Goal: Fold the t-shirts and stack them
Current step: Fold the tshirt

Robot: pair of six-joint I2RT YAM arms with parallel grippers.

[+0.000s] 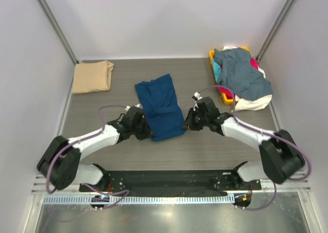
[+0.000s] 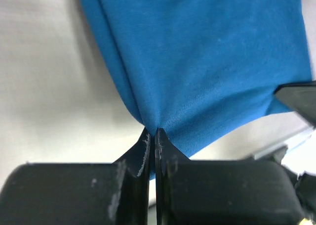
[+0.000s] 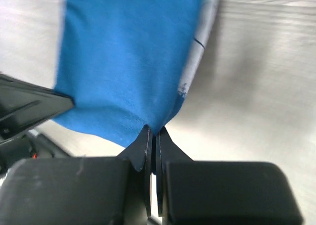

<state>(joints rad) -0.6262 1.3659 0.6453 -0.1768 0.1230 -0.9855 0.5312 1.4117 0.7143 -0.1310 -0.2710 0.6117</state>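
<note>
A navy blue t-shirt [image 1: 160, 106] lies partly folded in the middle of the table. My left gripper [image 1: 146, 132] is shut on its near left corner; the left wrist view shows the blue cloth [image 2: 197, 62] pinched between the fingertips [image 2: 146, 142]. My right gripper [image 1: 187, 121] is shut on its near right edge; the right wrist view shows the cloth [image 3: 123, 62] pinched and pulled up from the table. A tan t-shirt [image 1: 93, 76] lies folded at the far left. The white print is partly hidden.
A yellow bin [image 1: 225, 96] at the far right holds a heap of t-shirts, a slate-blue one [image 1: 241, 74] on top, with teal, red and white cloth under it. White walls close in the table on three sides.
</note>
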